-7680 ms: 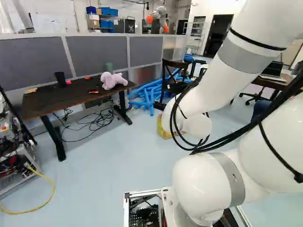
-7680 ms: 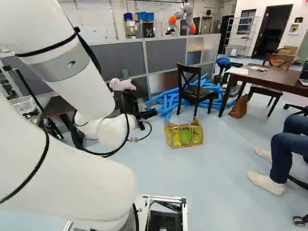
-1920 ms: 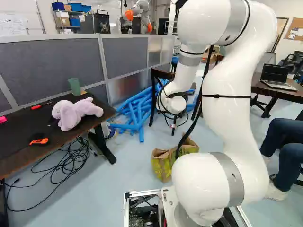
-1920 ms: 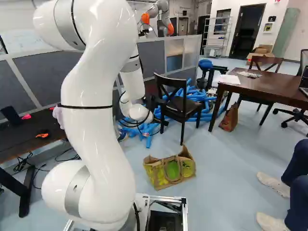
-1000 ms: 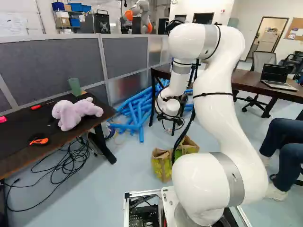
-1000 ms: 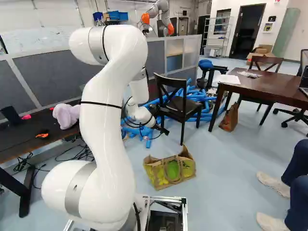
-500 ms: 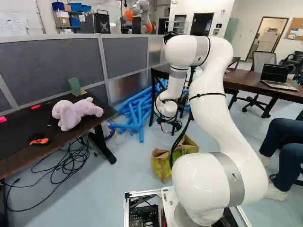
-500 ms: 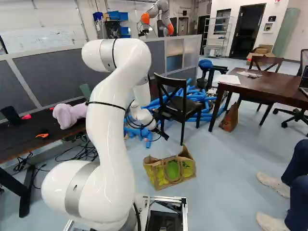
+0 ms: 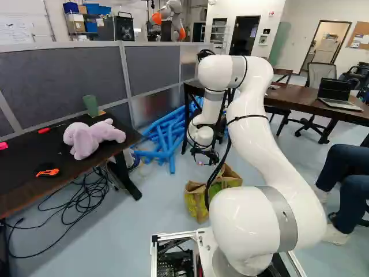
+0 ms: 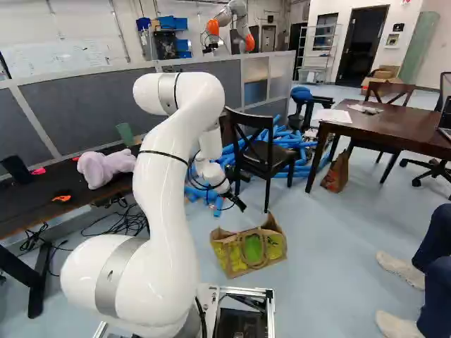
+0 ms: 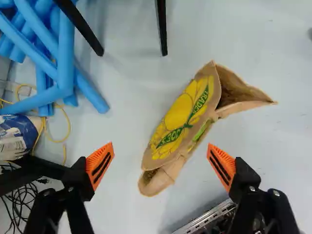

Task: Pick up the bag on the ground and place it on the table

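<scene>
Indoors, tan bag (image 10: 246,252) on pale floor (image 10: 338,253) — blue tubes (image 9: 171,154), black chair (image 10: 266,153) beyond.

Bag (image 10: 246,262) on floor (image 10: 331,260) near chair (image 10: 269,156)

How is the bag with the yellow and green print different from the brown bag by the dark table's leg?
The printed bag is tan with yellow and green on it; the brown bag looks mostly reddish brown. The printed bag spreads wide, whereas the brown bag stands narrow. The printed bag's mouth gapes; the brown bag's opening can't be made out. Both rest on the floor.
</scene>
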`<state>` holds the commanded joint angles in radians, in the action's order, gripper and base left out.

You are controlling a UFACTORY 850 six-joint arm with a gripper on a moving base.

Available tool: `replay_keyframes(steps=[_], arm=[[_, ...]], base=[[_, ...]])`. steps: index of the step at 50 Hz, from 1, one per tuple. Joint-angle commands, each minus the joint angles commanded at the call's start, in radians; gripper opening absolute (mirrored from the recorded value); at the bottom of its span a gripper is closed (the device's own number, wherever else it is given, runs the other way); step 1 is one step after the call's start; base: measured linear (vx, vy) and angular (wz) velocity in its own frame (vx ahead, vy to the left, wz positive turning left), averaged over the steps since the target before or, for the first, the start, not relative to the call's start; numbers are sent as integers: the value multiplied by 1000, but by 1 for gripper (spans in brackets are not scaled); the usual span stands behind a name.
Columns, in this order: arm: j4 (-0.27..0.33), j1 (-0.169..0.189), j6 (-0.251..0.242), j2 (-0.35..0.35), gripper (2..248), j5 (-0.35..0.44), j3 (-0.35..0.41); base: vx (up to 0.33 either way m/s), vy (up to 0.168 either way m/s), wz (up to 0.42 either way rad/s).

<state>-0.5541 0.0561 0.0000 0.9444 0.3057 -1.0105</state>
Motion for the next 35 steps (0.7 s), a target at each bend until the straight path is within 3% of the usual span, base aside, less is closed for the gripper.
replay_keyframes(steps=[10,35], arm=[[-22,0,32,38,247,-19,-26],[-74,0,284,133,247,-56,-93]], base=[[0,0,0],[0,0,0]])
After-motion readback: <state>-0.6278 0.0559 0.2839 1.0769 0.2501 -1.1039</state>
